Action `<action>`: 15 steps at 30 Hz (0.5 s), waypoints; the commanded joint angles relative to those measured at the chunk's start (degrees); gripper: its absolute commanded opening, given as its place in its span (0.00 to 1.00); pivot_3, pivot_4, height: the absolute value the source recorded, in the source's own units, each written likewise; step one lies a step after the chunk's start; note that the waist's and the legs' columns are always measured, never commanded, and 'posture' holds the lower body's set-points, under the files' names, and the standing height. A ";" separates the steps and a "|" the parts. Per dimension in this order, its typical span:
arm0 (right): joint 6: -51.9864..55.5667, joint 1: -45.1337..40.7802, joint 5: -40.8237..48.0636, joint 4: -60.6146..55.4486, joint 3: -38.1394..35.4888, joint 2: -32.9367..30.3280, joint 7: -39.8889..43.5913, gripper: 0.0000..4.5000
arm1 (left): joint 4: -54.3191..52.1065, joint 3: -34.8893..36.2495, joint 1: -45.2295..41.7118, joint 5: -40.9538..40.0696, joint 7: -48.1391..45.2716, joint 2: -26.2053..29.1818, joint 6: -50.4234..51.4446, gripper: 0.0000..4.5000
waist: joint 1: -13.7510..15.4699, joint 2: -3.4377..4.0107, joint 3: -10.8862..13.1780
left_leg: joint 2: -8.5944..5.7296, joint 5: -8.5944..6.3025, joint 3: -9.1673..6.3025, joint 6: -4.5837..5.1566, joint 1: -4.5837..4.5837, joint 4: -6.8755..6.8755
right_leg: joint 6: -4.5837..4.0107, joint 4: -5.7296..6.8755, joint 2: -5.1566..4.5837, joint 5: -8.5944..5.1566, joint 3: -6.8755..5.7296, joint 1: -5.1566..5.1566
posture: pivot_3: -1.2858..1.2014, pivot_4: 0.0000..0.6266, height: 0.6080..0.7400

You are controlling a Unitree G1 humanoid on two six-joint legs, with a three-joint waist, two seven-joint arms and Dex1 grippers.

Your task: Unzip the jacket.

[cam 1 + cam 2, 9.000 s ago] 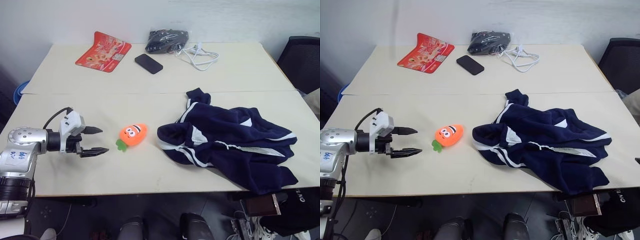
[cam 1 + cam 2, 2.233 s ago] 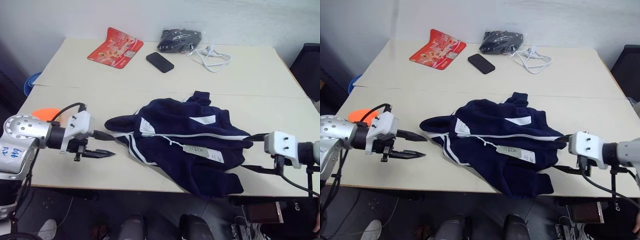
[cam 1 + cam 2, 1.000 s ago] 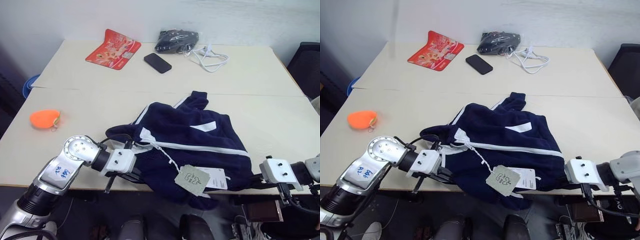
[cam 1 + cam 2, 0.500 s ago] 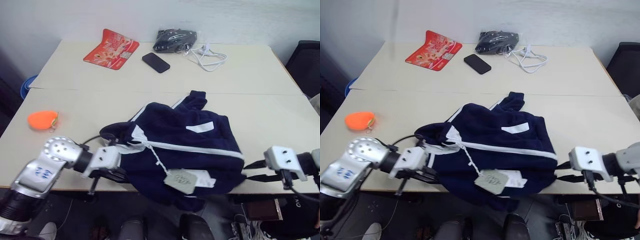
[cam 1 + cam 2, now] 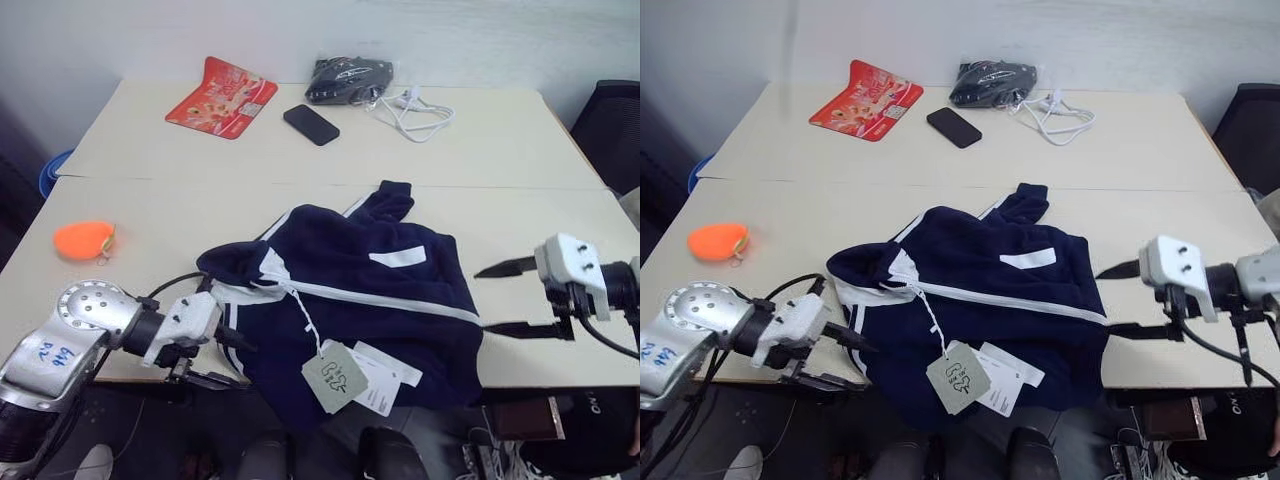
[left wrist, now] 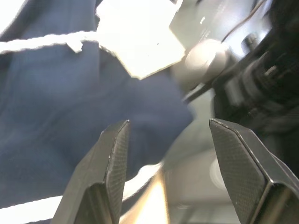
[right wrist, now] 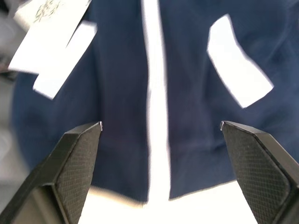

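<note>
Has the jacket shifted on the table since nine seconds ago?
Yes. The jacket was dragged left and toward the near table edge; it lay right of the table's middle and now overhangs the near edge.

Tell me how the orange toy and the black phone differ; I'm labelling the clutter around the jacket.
The orange toy is rounded and bright; the black phone is flat, rectangular and dark. The toy lies on the near table, off to the jacket's left, while the phone lies on the far table, between the red packet and the white cable. Both rest apart from the jacket and from either claw.
</note>
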 commanded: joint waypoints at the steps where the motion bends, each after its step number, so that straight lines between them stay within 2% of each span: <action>1: 4.14 -5.36 0.70 -1.91 3.12 3.18 -2.84 0.95 | 8.00 1.89 -10.75 -2.45 1.77 -1.08 4.24 0.64 | 0.43 0.00 0.00 | -0.01 0.00 -0.01 0.00 0.00 0.04 | 0.00 0.02 0.00 0.00 -0.01 0.01 | 0.52 0.24 1.00; 4: 6.79 -8.59 0.02 -4.22 6.81 6.11 -4.40 0.95 | 17.51 -1.75 -21.36 2.66 1.53 -2.76 1.27 0.64 | 0.55 0.01 0.00 | -0.07 0.01 0.05 0.01 -0.07 0.10 | 0.00 0.06 0.00 0.00 -0.06 -0.02 | 0.52 0.24 1.00; 7: 14.56 -8.92 4.72 -10.49 8.65 8.64 -6.28 0.95 | 22.18 -5.75 -28.10 5.84 -0.42 -4.58 -0.10 0.64 | 0.46 0.00 0.00 | -0.12 0.00 0.41 0.00 -0.16 0.00 | 0.00 0.07 0.00 0.00 -0.08 -0.16 | 0.52 0.24 1.00; 10: 20.58 -8.32 8.69 -15.34 9.79 11.17 -8.64 0.95 | 24.22 -8.76 -31.02 8.87 -1.26 -6.67 -2.35 0.64 | 0.46 0.00 0.00 | -0.11 -0.01 0.55 0.00 -0.38 -0.08 | 0.00 0.08 0.00 0.00 -0.15 -0.47 | 0.52 0.24 1.00; 15: 31.23 -8.87 16.38 -19.72 10.06 16.50 -15.02 0.95 | 24.64 -11.65 -30.97 11.58 -1.69 -9.53 -4.55 0.64 | 0.37 -0.03 0.00 | -0.09 0.00 0.65 0.00 -0.57 0.08 | 0.00 0.26 0.00 0.00 -0.06 -0.69 | 0.52 0.24 1.00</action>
